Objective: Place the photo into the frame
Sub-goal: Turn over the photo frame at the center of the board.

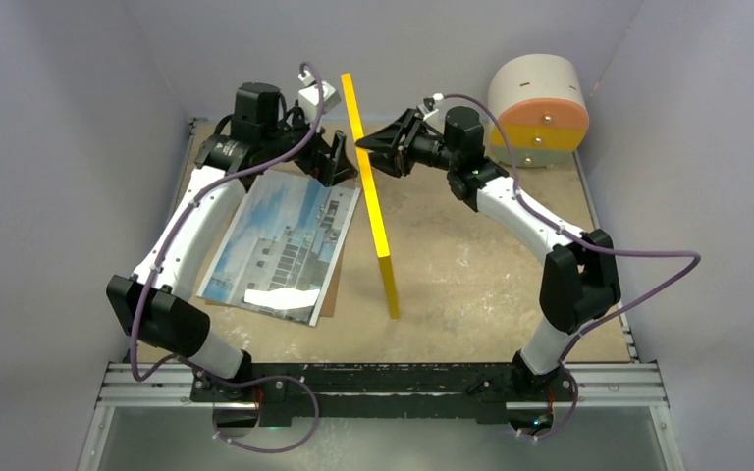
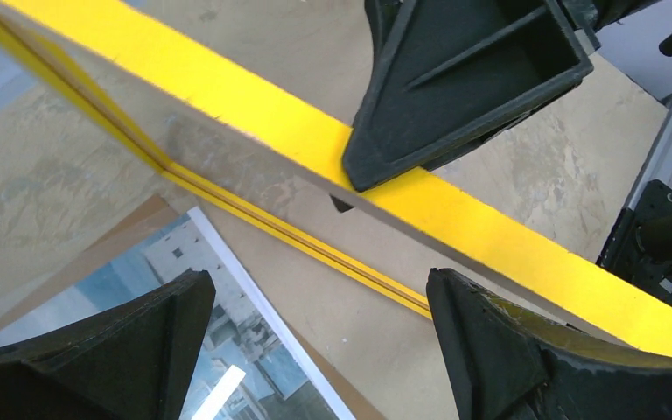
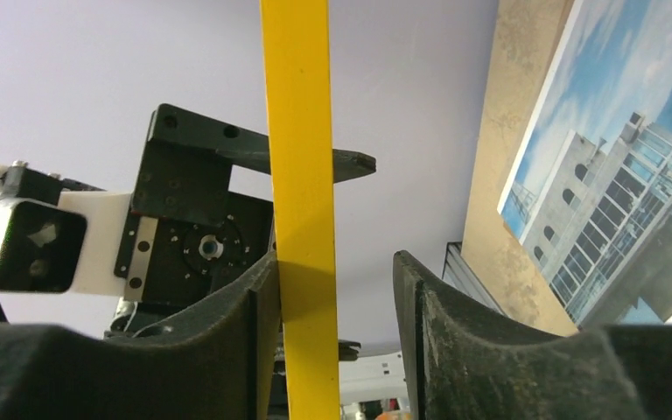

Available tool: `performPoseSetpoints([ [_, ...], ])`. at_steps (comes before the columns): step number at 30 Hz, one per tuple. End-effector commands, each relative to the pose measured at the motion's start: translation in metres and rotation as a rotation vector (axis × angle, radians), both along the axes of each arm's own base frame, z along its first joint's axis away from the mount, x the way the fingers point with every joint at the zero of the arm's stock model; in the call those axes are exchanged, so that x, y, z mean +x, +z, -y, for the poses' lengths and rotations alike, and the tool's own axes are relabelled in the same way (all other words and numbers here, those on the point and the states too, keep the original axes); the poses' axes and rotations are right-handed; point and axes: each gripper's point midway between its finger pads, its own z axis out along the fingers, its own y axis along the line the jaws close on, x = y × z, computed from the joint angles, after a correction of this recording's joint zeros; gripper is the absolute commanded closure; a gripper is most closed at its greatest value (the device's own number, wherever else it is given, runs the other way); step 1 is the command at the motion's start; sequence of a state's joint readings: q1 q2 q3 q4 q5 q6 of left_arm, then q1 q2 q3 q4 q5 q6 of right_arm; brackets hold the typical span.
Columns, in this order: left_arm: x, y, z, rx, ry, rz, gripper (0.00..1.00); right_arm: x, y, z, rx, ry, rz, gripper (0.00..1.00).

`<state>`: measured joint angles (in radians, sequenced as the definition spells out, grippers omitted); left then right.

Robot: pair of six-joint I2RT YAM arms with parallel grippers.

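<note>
Counting the things on one table [image 1: 471, 285]
One photo [image 1: 280, 240], one yellow frame [image 1: 371, 201], one brown board [image 2: 350, 341], one small chest of drawers. Two arms, left arm [image 1: 191, 231] and right arm [image 1: 525, 211]. Two grippers, left gripper [image 1: 332, 165] and right gripper [image 1: 373, 149].

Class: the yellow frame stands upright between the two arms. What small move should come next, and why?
Probably ease the left tool forward and close it on the upper edge of the frame. The frame stands on edge beside the flat photo; the right tool straddles it with a gap at one finger, while the left tool is open. A second grip should steady it.
</note>
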<state>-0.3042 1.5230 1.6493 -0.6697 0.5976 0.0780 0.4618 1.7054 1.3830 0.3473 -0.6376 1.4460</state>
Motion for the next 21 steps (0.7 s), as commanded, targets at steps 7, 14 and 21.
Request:
performPoseSetpoints([
  [7,0.013,0.008,0.042,0.011,-0.034,0.029,0.00,-0.009,0.014,0.036,-0.132,0.026,0.083,0.39],
  [14,0.023,-0.006,0.055,0.046,-0.025,-0.012,0.00,-0.007,0.023,0.040,-0.208,0.035,0.133,0.38],
  [21,0.031,-0.014,0.060,0.057,-0.027,-0.016,0.00,0.002,0.017,0.057,-0.385,-0.031,0.173,0.41],
])
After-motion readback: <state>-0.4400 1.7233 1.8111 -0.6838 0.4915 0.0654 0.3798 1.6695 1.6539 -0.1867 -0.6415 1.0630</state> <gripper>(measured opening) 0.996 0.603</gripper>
